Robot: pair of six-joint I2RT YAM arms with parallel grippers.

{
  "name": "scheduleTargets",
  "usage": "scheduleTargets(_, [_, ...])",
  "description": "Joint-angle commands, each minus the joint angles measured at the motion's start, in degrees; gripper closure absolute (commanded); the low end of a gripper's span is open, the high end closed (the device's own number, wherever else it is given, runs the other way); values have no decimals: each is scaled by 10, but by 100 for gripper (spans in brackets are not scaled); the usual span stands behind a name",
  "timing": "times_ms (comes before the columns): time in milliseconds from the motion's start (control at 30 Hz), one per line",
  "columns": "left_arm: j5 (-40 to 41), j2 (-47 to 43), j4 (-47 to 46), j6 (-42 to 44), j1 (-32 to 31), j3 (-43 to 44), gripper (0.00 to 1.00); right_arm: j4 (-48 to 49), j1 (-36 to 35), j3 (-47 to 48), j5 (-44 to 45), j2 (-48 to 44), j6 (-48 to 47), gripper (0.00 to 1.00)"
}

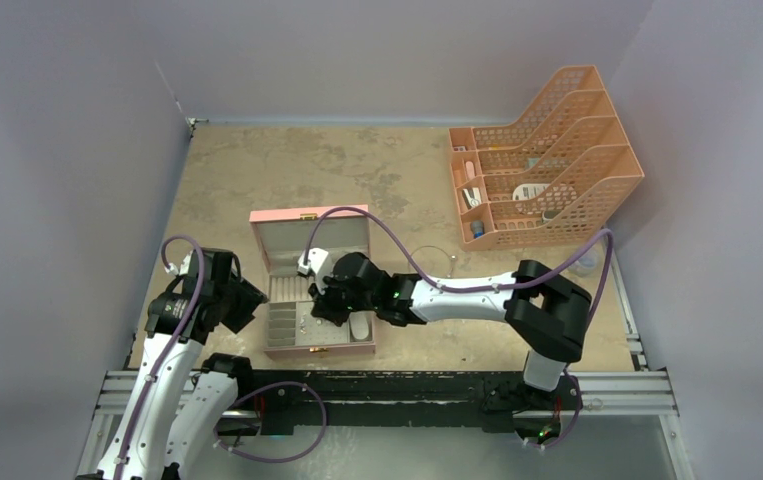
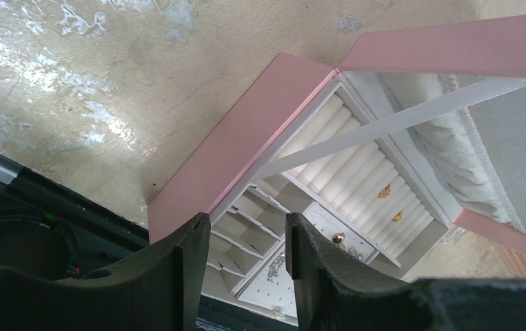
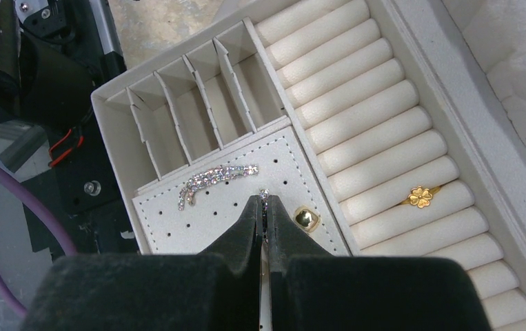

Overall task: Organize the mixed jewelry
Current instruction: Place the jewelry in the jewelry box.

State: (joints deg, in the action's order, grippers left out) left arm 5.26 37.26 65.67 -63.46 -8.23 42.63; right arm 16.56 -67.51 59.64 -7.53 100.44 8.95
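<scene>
So, left gripper [image 2: 246,231]: half parted, empty, hovering just beside the box [image 2: 239,145].
Strip [image 3: 215,178]: silvery, lying on the holed pad [image 3: 177,227], near the dividers [image 3: 198,103].
Right gripper [image 3: 265,207]: pinched tight on a tiny sparkly stud [image 3: 265,196], tips down at the pad.
Gold stud [image 3: 306,218]: just right of the tips.
Ring [image 3: 422,196]: tucked between rolls [image 3: 356,110].
Tip: I'd line it over a hole, press straight down, open slowly, steer clear of the gold stud.

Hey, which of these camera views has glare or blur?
Left wrist view: glare washes the tabletop, its fingers dark and soft. Right wrist view: sharp, the crystal strip sparkles. Top view: even light, the pink box contents too small to resolve.
</scene>
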Motion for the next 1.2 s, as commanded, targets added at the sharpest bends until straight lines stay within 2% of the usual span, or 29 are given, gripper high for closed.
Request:
scheduleTargets(0, [6, -5, -4, -4, 1, 15, 56, -90, -3, 18, 11, 19, -5, 100])
scheduleTargets(567, [8, -7, -4, -5, 2, 15, 56, -227, -3, 65, -10, 65, -11, 100])
scheduleTargets(1167, [13, -15, -1, -11, 1, 15, 56, -385, -2, 125, 20, 101, -43, 100])
